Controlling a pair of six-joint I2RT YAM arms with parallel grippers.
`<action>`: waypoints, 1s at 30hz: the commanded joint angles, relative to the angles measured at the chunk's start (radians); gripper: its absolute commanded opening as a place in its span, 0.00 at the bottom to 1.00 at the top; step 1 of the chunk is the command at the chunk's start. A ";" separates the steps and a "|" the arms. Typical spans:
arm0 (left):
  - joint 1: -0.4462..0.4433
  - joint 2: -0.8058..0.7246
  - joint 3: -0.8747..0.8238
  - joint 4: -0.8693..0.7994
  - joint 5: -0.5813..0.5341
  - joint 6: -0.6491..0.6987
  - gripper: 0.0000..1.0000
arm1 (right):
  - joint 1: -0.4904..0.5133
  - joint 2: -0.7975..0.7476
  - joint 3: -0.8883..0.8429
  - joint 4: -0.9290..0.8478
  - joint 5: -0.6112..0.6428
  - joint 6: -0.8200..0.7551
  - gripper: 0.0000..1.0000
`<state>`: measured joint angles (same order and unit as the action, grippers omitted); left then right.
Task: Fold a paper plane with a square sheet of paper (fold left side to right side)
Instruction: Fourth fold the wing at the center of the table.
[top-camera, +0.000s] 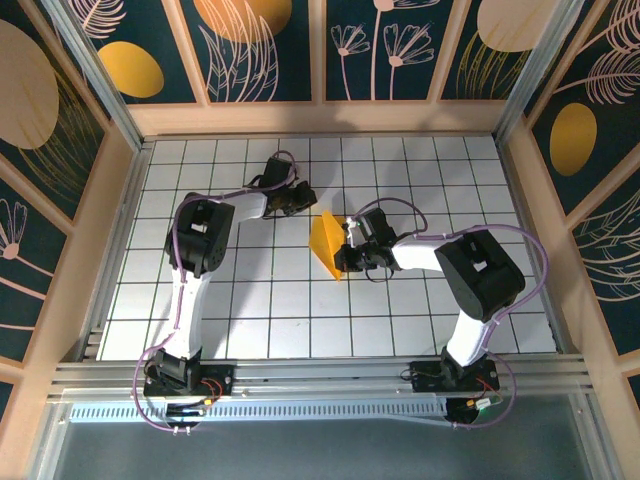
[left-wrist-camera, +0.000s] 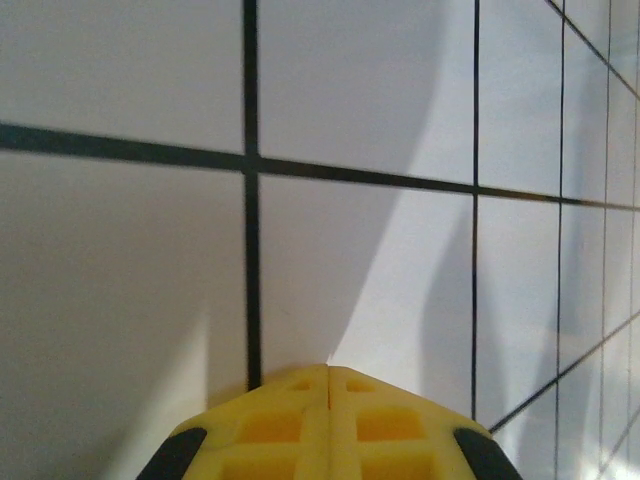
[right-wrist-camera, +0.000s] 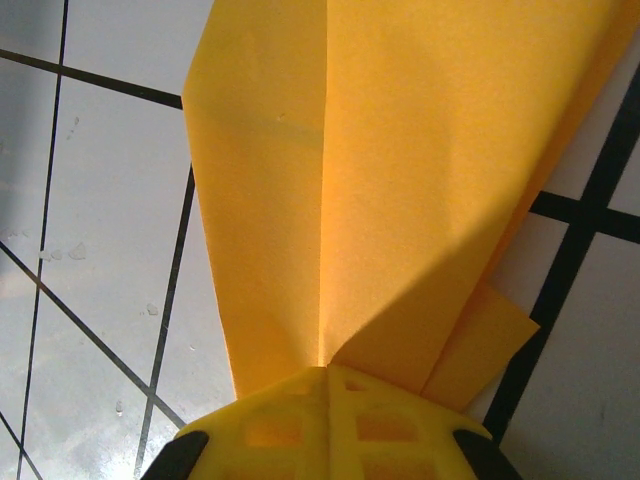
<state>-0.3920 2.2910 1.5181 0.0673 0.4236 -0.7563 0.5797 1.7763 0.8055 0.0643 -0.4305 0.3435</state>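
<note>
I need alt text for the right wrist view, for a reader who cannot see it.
A folded orange-yellow paper sheet with a lengthwise crease rises from the closed yellow right gripper, which seems to pinch its near end. Below lies a white table with black grid lines.

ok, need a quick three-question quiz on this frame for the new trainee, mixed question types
1. Short answer: what lies in front of the left gripper at its tips?
2. Pick one: which gripper has the orange paper right at its tips? A) left gripper B) right gripper C) both
3. True or false: the orange paper is a flat, unfolded square.

Key:
1. Bare white grid table, no paper.
2. B
3. False. It shows a crease and overlapping layers.
</note>
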 joint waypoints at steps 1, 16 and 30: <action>0.022 -0.092 -0.102 0.002 -0.103 0.046 0.03 | -0.014 0.066 -0.079 -0.307 0.116 -0.039 0.00; -0.168 -0.303 -0.437 0.236 0.110 -0.008 0.02 | -0.026 0.050 -0.068 -0.321 0.087 -0.076 0.00; -0.181 -0.155 -0.346 0.105 -0.007 0.037 0.00 | -0.027 0.002 -0.075 -0.309 0.026 -0.085 0.00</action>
<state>-0.5758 2.1075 1.1809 0.2169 0.4629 -0.7403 0.5617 1.7477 0.7959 0.0212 -0.4500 0.2886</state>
